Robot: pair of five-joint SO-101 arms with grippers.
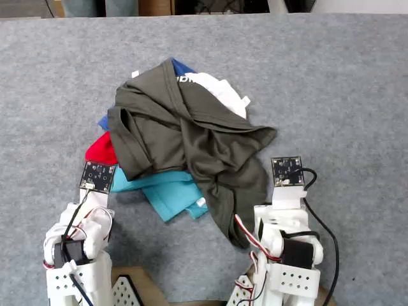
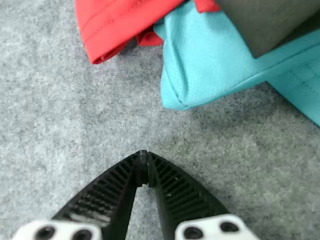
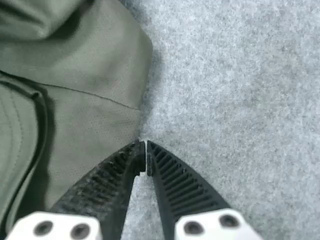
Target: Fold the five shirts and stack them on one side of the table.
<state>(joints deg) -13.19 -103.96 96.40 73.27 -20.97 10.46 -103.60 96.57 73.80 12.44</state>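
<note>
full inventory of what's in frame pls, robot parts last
olive shirt: 1, dark olive, crumpled on top of the pile, mid-table
teal shirt: 1, teal, under the olive one, sticking out on the near side
red shirt: 1, red, pile's left edge
white shirt: 1, white, far side, partly covered
blue shirt: 1, blue, mostly buried, peeks out at the far edge
table: 1, grey felt-like surface
left gripper: 1, black fingers shut, over bare table near the teal shirt
right gripper: 1, black fingers shut, at the olive shirt's edge
</note>
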